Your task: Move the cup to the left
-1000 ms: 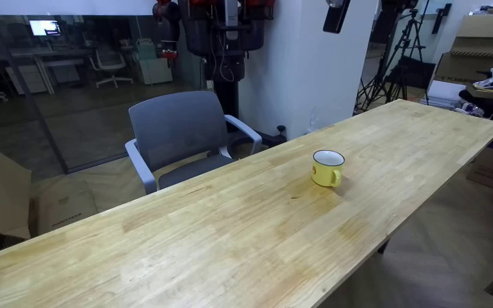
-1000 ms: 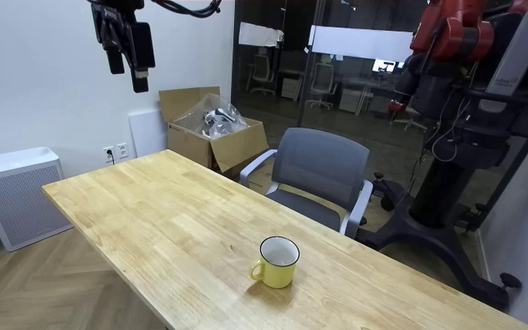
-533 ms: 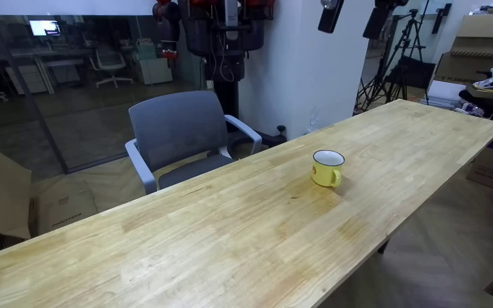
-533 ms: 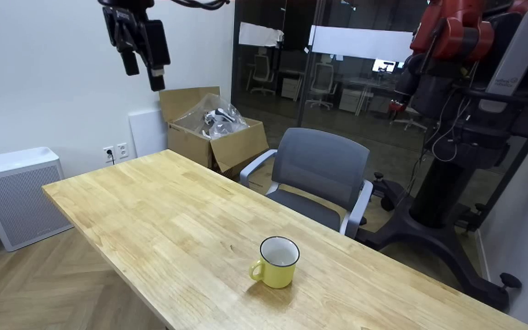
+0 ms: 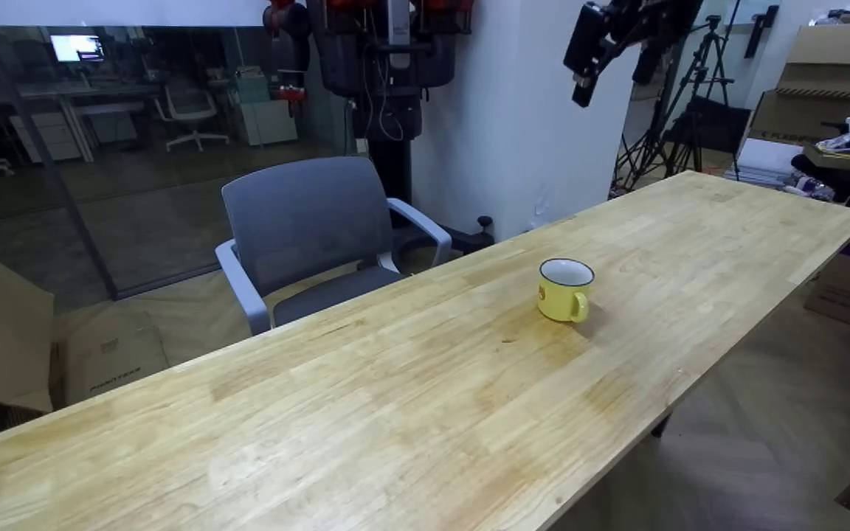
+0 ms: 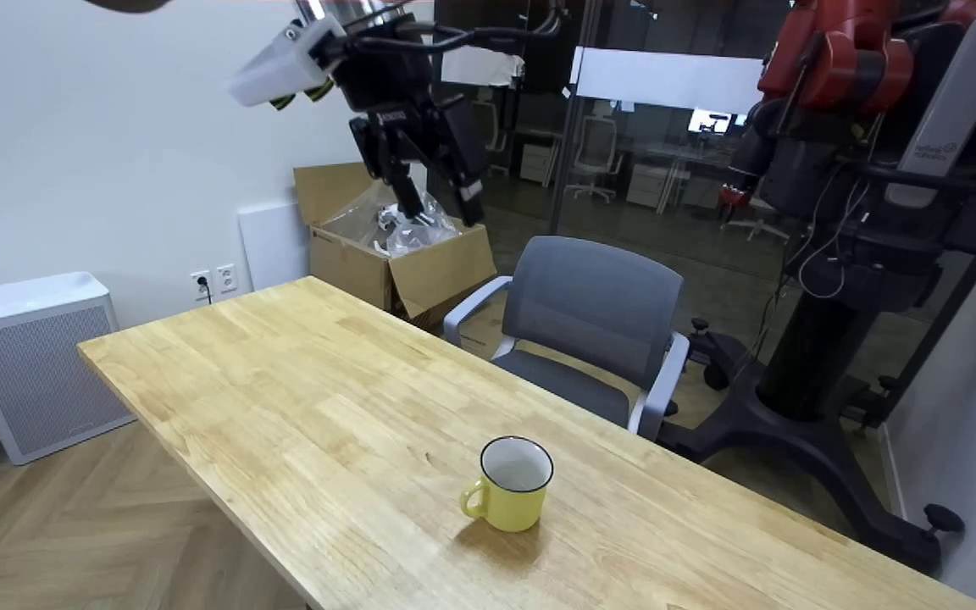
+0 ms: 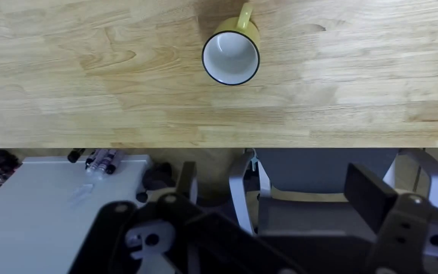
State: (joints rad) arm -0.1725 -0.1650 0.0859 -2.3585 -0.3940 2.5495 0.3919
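Observation:
The cup, a yellow mug with a white inside and a dark rim, stands upright on the wooden table in both exterior views (image 5: 558,301) (image 6: 512,507). Its small handle points towards the table's near long edge. In the wrist view the cup (image 7: 231,57) shows from above, at the upper middle with its handle upwards. My gripper (image 6: 441,210) is open and empty, high above table level and well apart from the cup. It also shows at the top of an exterior view (image 5: 613,87). In the wrist view the black fingers (image 7: 369,196) stand wide apart, with nothing between them.
The long wooden table (image 6: 285,381) bears the cup. A grey chair (image 6: 594,305) stands along its far long edge, and a large red and black robot (image 6: 835,169) stands behind. An open cardboard box (image 6: 352,263) stands past the table's end. A white surface with markers (image 7: 63,205) shows in the wrist view.
My gripper has come further into both exterior views, moving right and lower in one of them, and its tilt has changed. It stays open. The cup has not moved.

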